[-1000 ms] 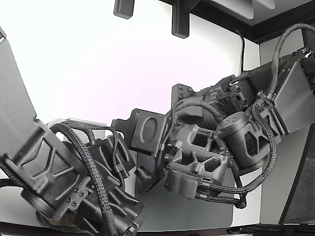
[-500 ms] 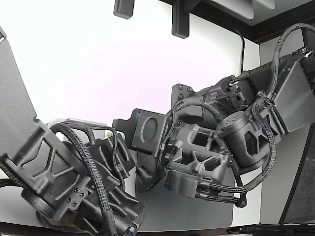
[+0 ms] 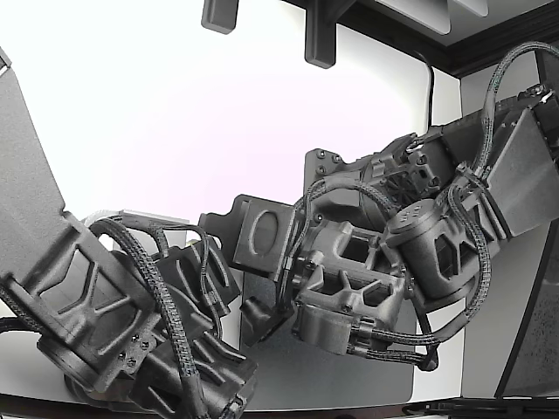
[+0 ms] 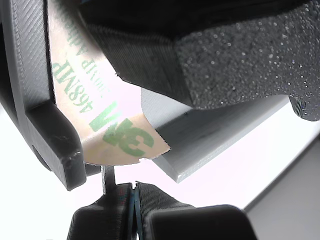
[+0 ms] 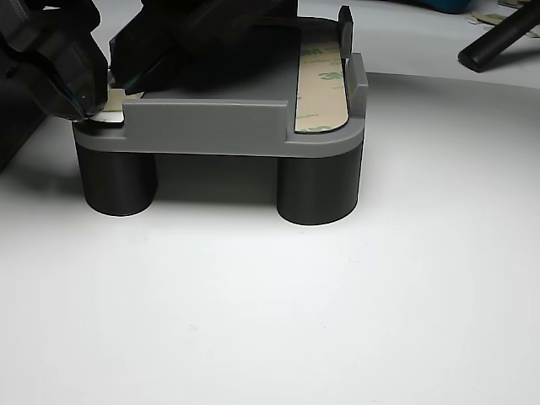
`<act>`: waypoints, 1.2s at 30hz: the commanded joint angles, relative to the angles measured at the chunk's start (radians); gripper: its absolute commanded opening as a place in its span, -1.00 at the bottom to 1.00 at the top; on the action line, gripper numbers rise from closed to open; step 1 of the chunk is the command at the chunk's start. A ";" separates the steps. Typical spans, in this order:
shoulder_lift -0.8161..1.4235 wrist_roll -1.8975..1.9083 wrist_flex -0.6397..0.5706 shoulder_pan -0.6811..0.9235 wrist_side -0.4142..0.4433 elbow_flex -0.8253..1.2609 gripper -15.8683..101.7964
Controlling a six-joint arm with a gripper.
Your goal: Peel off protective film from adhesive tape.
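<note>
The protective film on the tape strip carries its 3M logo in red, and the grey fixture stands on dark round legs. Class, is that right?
Not quite. The logo on the protective film is green, not red, as the wrist view shows. The grey fixture does stand on dark round legs, seen in the other view.

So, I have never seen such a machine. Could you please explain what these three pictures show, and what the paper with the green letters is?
The exterior view shows two dark robot arms from outside, crowded over a white table. The wrist view comes from a camera on one arm, very close: the tan paper with green 3M print is the protective film on adhesive tape. The other view looks sideways at a grey part standing on round dark legs, with a film strip on its top. At its near left corner the gripper touches a pale film tab; whether it grips it, I cannot tell.
</note>
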 commanded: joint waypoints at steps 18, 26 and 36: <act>-0.012 0.025 -0.011 0.021 0.026 -0.034 -0.90; -0.015 0.026 -0.037 0.021 0.032 -0.012 -0.90; -0.014 0.021 -0.071 0.021 0.037 0.008 -0.90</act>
